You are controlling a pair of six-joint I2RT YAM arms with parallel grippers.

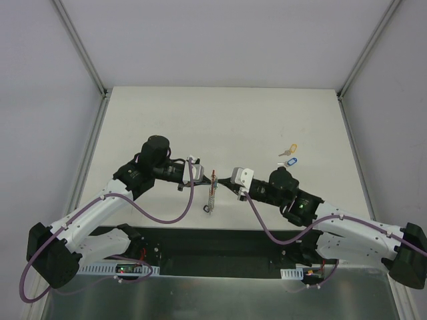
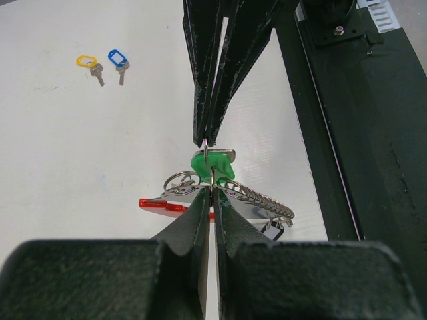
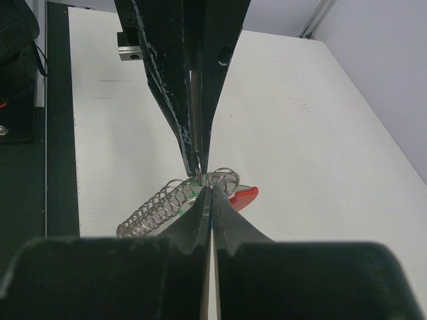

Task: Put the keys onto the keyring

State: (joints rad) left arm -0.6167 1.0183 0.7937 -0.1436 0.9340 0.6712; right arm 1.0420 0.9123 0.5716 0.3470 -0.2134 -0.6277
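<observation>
Contact point was hard to read: in both wrist views the fingertips covered most of the small split rings, and the top view showed the keyring (image 2: pixel 263 200) only as a thin line between the two arms. Could not tell whether its lower end touched the desk (image 1: pixel 267 120) or hung just above it. The green key (image 2: pixel 208 164) was partly hidden; only its plastic head and a bit of metal showed between the opposing fingertips, and the right wrist view gave only a sliver of green. Left end effector (image 2: pixel 212 195) was fully closed, jaws pressed together with no gap, tips pinching a thin wire ring of the keyring just beside the green head. Right end effector (image 3: pixel 211 192) was likewise fully closed, tips meeting the same wire ring from the opposite side, tip to tip with the left. The grey chain trailed away under the fingers, and the red loop (image 2: pixel 159 203) stuck out on the other side. The yellow key (image 2: pixel 87 62) and blue key (image 2: pixel 117 57) lay side by side on the desk, close behind the right arm.
</observation>
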